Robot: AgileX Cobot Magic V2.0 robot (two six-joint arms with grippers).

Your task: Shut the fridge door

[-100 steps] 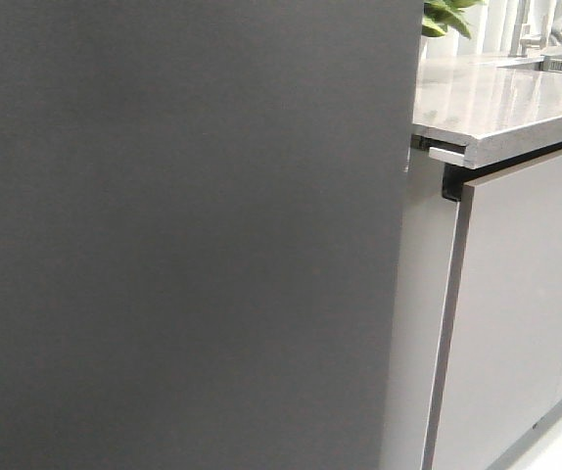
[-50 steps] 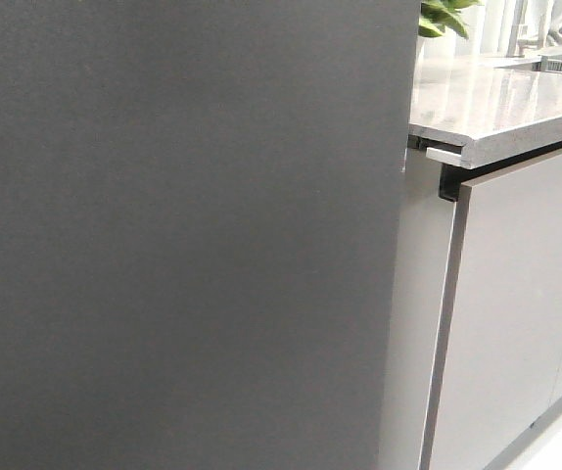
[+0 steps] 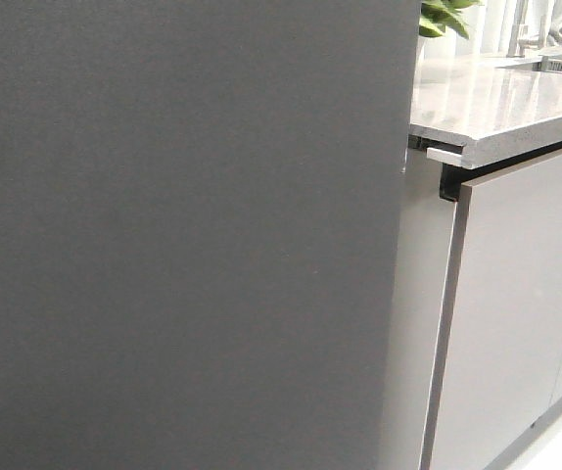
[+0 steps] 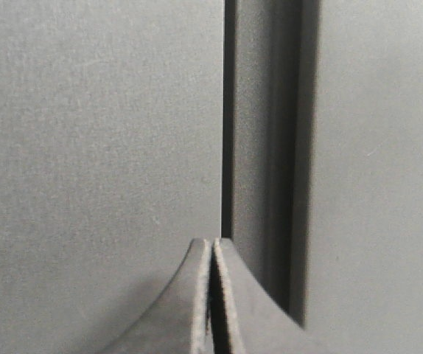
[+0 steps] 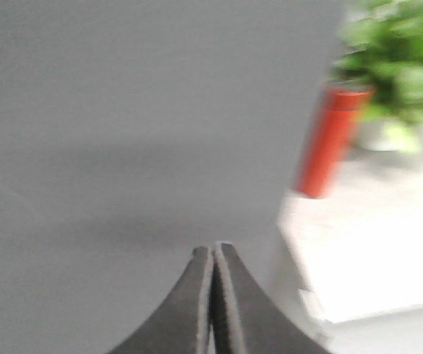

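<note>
The fridge door is a large matte dark grey panel that fills the left two thirds of the front view. In the left wrist view my left gripper is shut and empty, its tips close to the door's face beside a dark vertical seam. In the right wrist view my right gripper is shut and empty, its tips close to the grey door panel near its edge. Neither arm shows in the front view. Whether the tips touch the door is not clear.
A pale grey cabinet front stands right of the door under a light stone worktop. A green plant and a sink tap sit at the back. The right wrist view shows a red cylinder and a plant.
The view has shifted very slightly: the worktop edge sits a few pixels lower-left than one second ago. The door panel looks unchanged since half a second ago.
</note>
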